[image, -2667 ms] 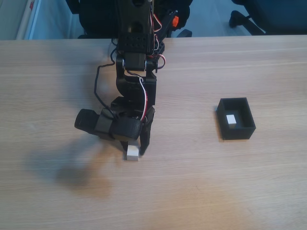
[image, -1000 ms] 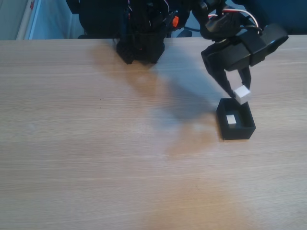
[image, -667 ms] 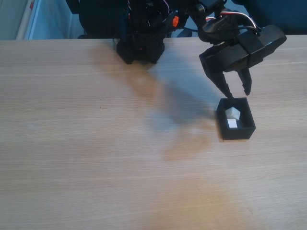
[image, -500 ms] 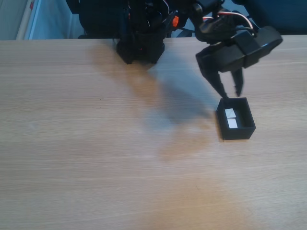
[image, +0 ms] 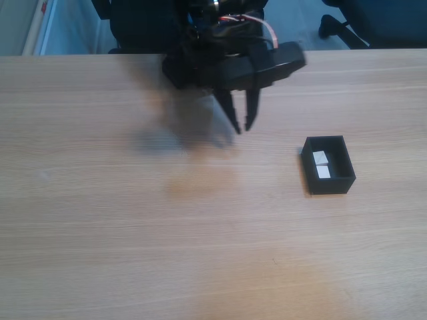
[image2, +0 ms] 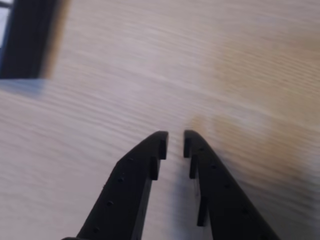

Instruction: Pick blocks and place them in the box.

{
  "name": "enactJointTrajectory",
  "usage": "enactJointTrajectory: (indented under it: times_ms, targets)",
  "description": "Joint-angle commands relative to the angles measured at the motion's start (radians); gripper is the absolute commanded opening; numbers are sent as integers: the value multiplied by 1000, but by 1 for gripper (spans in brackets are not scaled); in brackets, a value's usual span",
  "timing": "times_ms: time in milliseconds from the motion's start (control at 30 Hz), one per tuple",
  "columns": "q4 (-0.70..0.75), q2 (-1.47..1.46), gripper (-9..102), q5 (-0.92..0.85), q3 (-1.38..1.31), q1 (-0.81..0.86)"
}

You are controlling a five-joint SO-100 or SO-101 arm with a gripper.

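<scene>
Fixed view: my gripper [image: 242, 128] hangs above the bare table [image: 133, 233], fingers fully closed, holding nothing. Well to its right, the black box [image: 328, 184] holds both white blocks [image: 321, 165], side by side.

Wrist view: my fingertips [image2: 161, 142] are closed over blurred wood grain.

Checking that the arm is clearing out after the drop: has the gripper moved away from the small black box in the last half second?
Yes. The gripper has swung left, away from the black box.
</scene>
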Motion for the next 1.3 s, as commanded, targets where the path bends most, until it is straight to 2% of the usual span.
enactJointTrajectory:
  times_ms: [0,133,300,400,567,700,1267]
  targets:
    - [6,190,0,-78,120,126]
    - [54,345,0,-140,267,265]
    - [169,531,0,-158,414,354]
    - [235,617,0,-166,492,377]
    - [410,618,0,-133,492,383]
    - [489,618,0,-80,494,347]
    - [526,618,0,-74,494,325]
